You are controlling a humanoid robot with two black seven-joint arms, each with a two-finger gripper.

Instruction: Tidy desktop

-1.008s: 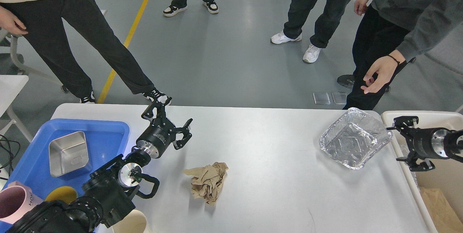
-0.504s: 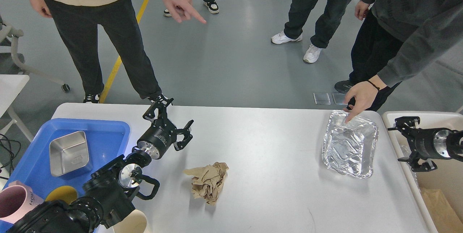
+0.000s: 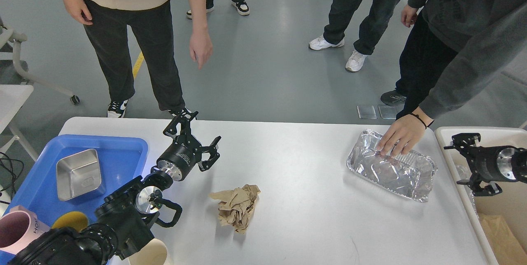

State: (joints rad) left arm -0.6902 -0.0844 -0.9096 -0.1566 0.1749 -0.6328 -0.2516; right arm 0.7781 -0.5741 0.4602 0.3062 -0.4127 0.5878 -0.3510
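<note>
left gripper (image 3: 197,139) wide open over desktop (image 3: 304,215) | right gripper (image 3: 465,164) open too | crumpled brown paper (image 3: 237,206) just sitting there

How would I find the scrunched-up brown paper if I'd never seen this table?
Start at the big white desktop. Near its middle, right of the blue tray and below the open left gripper, lies the crumpled brown paper. It alone is soft, tan and wrinkly; the foil tray is shiny silver.

Left tool (image 3: 193,137) and right tool (image 3: 467,164) both spread, empty.
</note>
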